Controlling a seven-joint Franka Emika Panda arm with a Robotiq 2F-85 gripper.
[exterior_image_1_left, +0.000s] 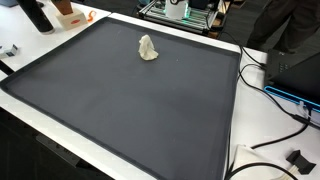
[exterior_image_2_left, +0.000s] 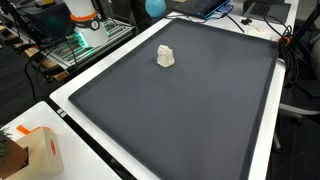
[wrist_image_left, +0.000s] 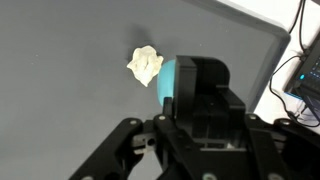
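A small crumpled off-white lump (exterior_image_1_left: 148, 48) (exterior_image_2_left: 165, 57) lies alone on a large dark grey mat (exterior_image_1_left: 130, 110) (exterior_image_2_left: 190, 120), toward its far side in both exterior views. The wrist view has the lump (wrist_image_left: 145, 66) just left of and beyond my gripper (wrist_image_left: 200, 110). Only the gripper's black body, its linkages and a teal ball show there. The fingertips are hidden, and a teal ball is held. The arm's white base appears in both exterior views.
A white table rim (exterior_image_1_left: 232, 120) borders the mat. Black cables (exterior_image_1_left: 268, 88) and a dark device (exterior_image_1_left: 300, 65) lie beside it. An orange and white box (exterior_image_2_left: 38, 150) stands at one corner. Lit equipment (exterior_image_1_left: 180, 10) sits beyond the far edge.
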